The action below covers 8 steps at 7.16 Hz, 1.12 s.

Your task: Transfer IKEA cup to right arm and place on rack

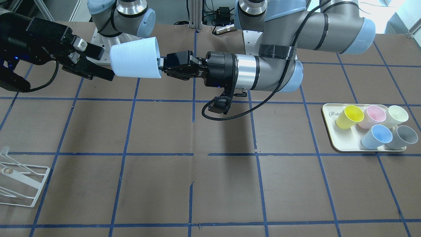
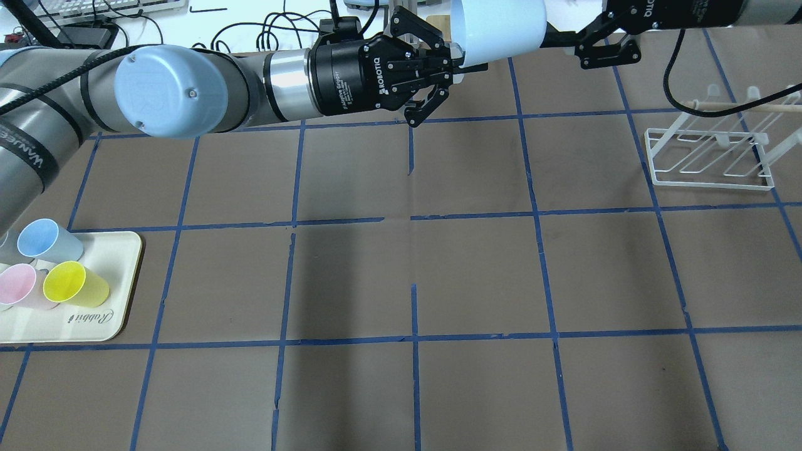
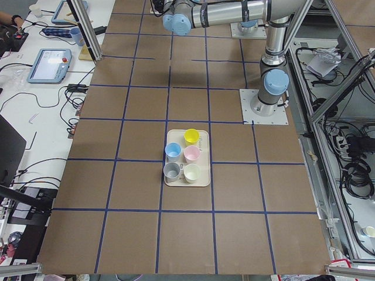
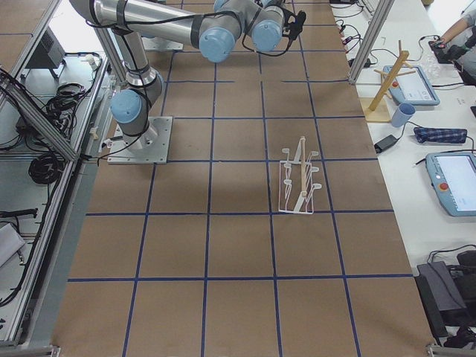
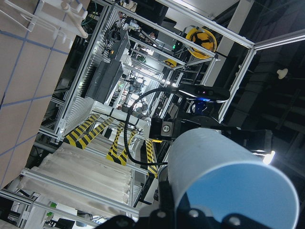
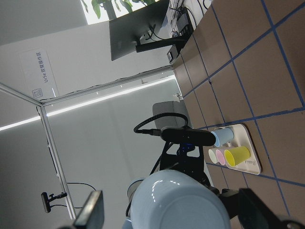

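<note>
The pale blue IKEA cup [image 1: 135, 59] hangs on its side in the air between the two arms, high above the table; it also shows in the overhead view [image 2: 501, 28]. My left gripper [image 1: 161, 67], on the arm with the braided cable loop, is shut on the cup's rim [image 2: 460, 62]. My right gripper [image 1: 108, 64] is open, and its fingers straddle the cup's base with gaps on both sides; the right wrist view shows this too [image 6: 176, 210]. The white wire rack [image 1: 19, 184] stands empty on the table on my right [image 2: 708, 156].
A cream tray [image 1: 342, 144] on my left holds a second pale blue cup [image 1: 376, 136], a yellow cup [image 1: 350, 117], a pink cup [image 1: 375, 116] and others. Blue tape lines grid the brown table.
</note>
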Each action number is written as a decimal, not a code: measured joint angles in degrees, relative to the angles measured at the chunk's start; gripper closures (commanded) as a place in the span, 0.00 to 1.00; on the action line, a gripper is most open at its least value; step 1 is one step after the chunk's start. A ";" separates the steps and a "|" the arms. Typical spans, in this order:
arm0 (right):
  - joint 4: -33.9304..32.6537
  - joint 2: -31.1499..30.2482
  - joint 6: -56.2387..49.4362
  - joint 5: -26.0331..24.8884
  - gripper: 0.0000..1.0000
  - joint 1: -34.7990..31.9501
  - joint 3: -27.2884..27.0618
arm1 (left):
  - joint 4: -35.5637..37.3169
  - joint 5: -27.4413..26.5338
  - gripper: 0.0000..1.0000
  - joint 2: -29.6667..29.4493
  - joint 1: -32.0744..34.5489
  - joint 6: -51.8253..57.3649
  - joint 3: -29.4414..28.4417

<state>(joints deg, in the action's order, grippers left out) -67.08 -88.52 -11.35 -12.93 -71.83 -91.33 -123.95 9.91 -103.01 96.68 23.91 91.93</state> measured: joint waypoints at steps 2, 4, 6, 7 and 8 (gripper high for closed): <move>-0.14 -0.24 0.40 0.01 0.00 -0.46 -0.23 | 0.02 0.80 1.00 -0.22 0.35 -0.01 0.04; -0.18 -0.39 0.43 -0.03 0.19 -0.56 -0.28 | 0.02 0.89 1.00 -0.45 0.49 0.05 0.01; -0.25 -0.41 0.02 -0.16 0.48 -0.58 -0.33 | 0.09 0.92 1.00 -0.50 0.51 0.08 -0.02; -0.29 -0.39 -0.09 -0.19 0.49 -0.58 -0.32 | 0.12 0.92 1.00 -0.52 0.52 0.08 -0.02; -0.32 -0.26 -0.14 -0.23 0.52 -0.58 -0.31 | 0.11 0.94 1.00 -0.53 0.52 0.08 -0.02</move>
<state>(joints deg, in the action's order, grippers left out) -67.39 -88.78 -11.49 -13.16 -72.41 -91.64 -123.84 10.85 -103.53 97.20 24.00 91.91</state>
